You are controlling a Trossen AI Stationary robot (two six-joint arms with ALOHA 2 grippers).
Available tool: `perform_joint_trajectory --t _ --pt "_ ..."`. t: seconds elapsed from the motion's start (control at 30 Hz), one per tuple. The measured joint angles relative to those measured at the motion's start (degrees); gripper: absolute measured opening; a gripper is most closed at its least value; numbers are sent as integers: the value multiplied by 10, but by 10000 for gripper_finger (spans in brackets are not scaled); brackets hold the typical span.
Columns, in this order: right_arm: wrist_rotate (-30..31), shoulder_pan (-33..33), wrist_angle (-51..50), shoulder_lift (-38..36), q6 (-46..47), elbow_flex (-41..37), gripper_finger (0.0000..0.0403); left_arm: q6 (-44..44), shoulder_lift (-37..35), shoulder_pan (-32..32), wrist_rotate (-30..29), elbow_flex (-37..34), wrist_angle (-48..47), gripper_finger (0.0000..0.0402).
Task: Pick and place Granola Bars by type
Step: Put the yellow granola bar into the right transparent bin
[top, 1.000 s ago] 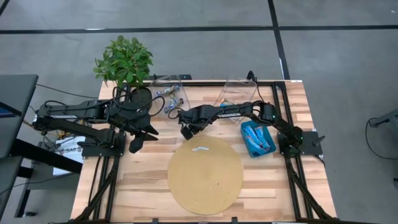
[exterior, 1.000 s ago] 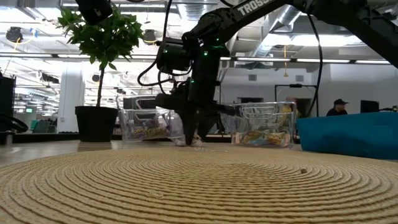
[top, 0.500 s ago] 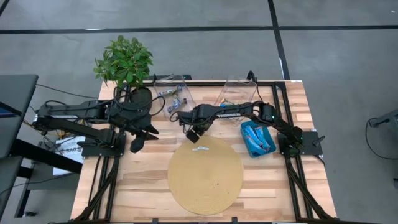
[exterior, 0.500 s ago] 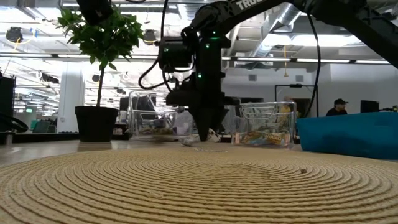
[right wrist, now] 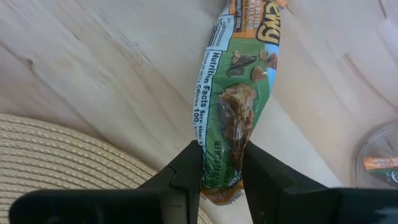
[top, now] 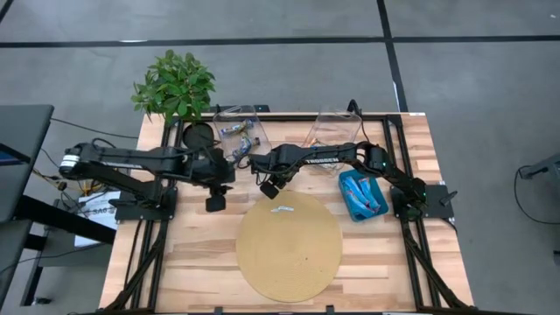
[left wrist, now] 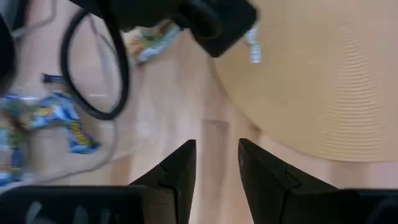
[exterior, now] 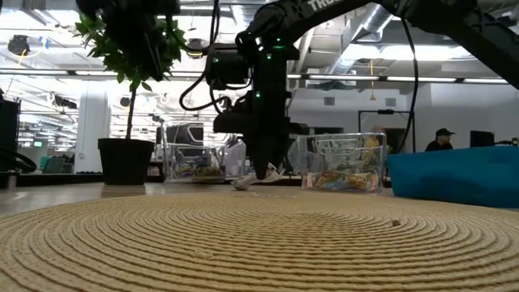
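Note:
My right gripper (top: 269,186) is shut on a green-wrapped granola bar (right wrist: 239,93) just beyond the far edge of the round woven mat (top: 289,247); both show in the low view (exterior: 266,169). My left gripper (top: 214,203) hovers left of the mat, its fingers (left wrist: 180,174) a narrow gap apart with nothing between them. A small silver bar (top: 282,209) lies flat on the mat's far edge. Multicoloured bars lie in a clear bin (top: 238,133). Blue bars lie in the teal tray (top: 363,194). My right gripper pinches the green bar near one end (right wrist: 224,146) between its two fingers, which lie across the wrapper. The fingers come from above, pointing down. The bar hangs slanting below them (exterior: 250,180); whether its low end touches the table, I cannot tell.
A second clear bin (top: 337,131) stands at the far right, next to the first. A potted plant (top: 175,87) stands at the far left corner. Bare wood lies around the mat on the near side. People and desks show in the room behind.
My left arm has reached toward the table's right, bringing its gripper close to the mat and my right gripper. My right gripper has risen a little from the table with the green bar and shifted slightly right.

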Motion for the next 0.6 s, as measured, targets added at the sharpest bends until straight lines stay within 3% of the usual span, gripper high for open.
perform_joint_trajectory --t 0.2,0.6 --pt "0 6 1 0 1 0 84 30 34 11 -26 0 16 105" --pt "-2 15 2 -1 1 0 78 56 77 22 -85 0 10 55"
